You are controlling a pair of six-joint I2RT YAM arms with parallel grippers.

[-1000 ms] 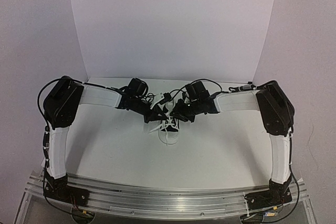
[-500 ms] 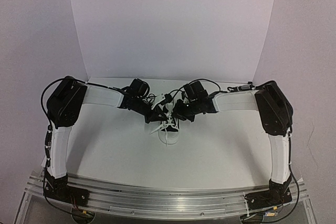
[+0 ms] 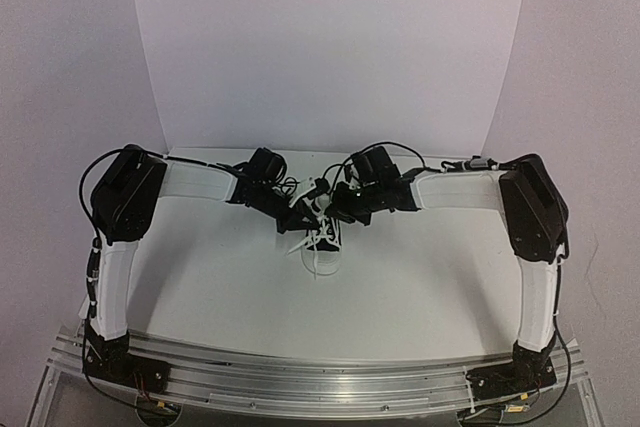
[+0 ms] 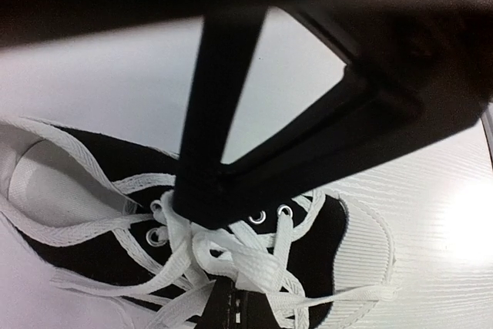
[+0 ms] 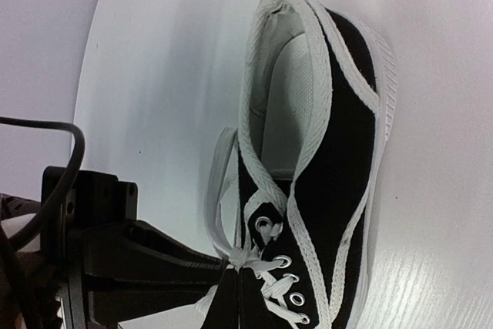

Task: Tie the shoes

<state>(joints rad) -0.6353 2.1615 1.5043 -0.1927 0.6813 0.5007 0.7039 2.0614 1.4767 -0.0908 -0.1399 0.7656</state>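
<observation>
Two grippers converge mid-frame over the table [image 3: 420,277]: left gripper [image 3: 302,217], then the sneaker [image 3: 322,239] lying centre, then right gripper [image 3: 338,209]. Laces [image 5: 218,190] gather to a point at black fingertips [image 5: 202,266], seemingly pinched; which jaws are closed I cannot tell. Knotting seems underway; next, pull strands apart steadily.

Table [image 3: 220,277]: white, matte, with a faint wood grain in the close views. One sneaker [image 3: 322,242] stands sole-down on it, about mid-width and toward the far edge, its white toe cap facing the near side. White laces [image 3: 300,245] spill left of the shoe, apparently onto the tabletop.
</observation>
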